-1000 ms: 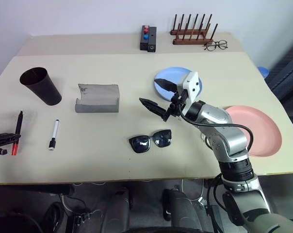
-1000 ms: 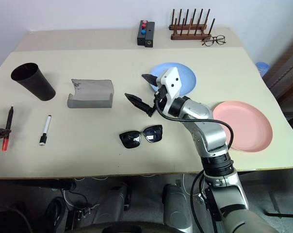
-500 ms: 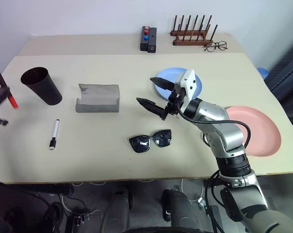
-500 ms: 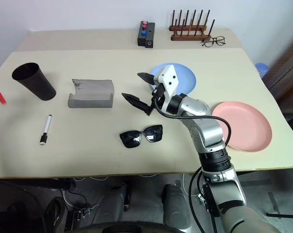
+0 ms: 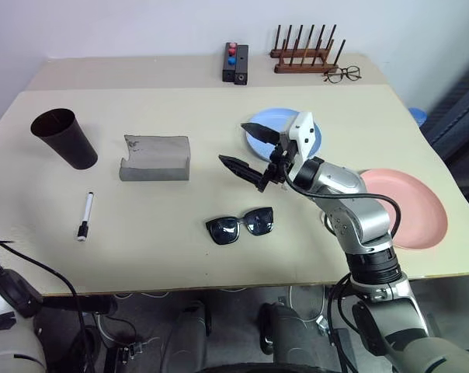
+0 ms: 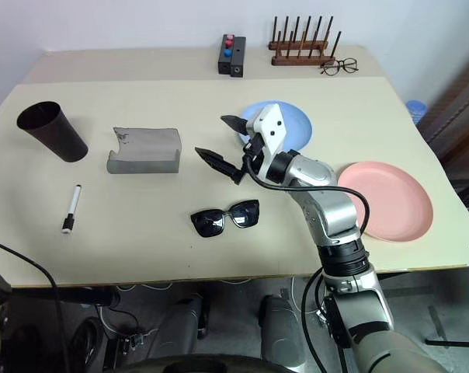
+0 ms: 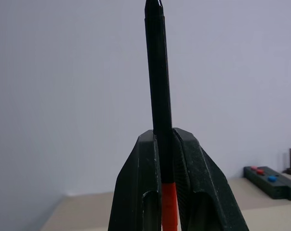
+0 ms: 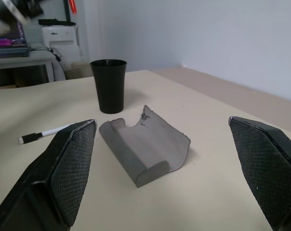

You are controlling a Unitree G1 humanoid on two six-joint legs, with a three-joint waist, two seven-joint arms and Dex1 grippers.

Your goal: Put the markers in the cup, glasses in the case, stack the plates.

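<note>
The left hand (image 7: 164, 192) is pinching a black-and-red marker (image 7: 157, 86) upright, seemingly for dropping into the cup (image 5: 64, 137), while the right hand (image 5: 252, 154) is hovering spread beside the case (image 5: 156, 158), sunglasses (image 5: 241, 225) lying nearby.

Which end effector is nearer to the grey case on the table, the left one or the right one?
Right. The right end effector hovers open beside the grey case. The left end effector, shut on a marker, is raised off the table.

Marker (image 7: 157, 91) lower end hidden btwn left pincer (image 7: 166, 139) fingers, cut off.
</note>
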